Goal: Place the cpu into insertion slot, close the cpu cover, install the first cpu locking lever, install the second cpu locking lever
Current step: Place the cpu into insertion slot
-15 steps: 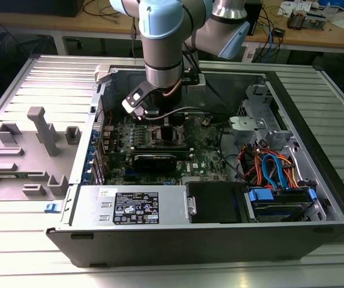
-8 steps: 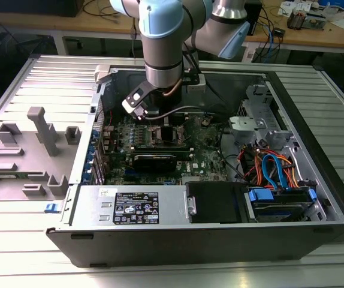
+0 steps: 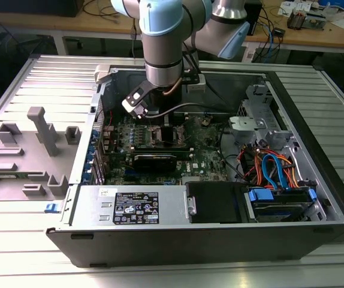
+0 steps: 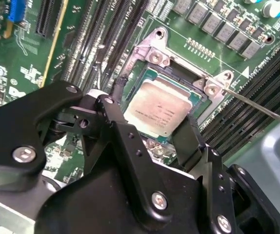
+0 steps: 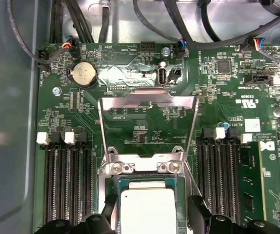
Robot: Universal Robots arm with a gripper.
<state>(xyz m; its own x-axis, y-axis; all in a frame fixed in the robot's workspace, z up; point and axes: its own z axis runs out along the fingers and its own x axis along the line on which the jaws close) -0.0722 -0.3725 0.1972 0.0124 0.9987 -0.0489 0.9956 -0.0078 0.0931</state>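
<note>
The cpu (image 4: 159,107) is a silver-topped square chip lying flat in the insertion slot (image 4: 178,74) on the green motherboard. My gripper (image 4: 154,111) hangs right over it, one black finger (image 4: 119,92) on each side of the chip, with a small gap showing in the first wrist view, so the gripper (image 5: 152,207) is open. Behind the slot the cpu cover (image 5: 147,101), a thin metal frame, stands flipped back and open. A thin locking lever rod (image 4: 262,109) sticks out past the slot's corner. In the exterior view the gripper (image 3: 160,123) is low inside the computer case.
Black memory slots (image 5: 64,185) run along both sides of the socket, with a long black card (image 3: 155,159) close by. Orange and blue cables (image 3: 274,168) and drive bays fill the exterior view's right. A grey fixture tray (image 3: 28,150) lies outside the case on the exterior view's left.
</note>
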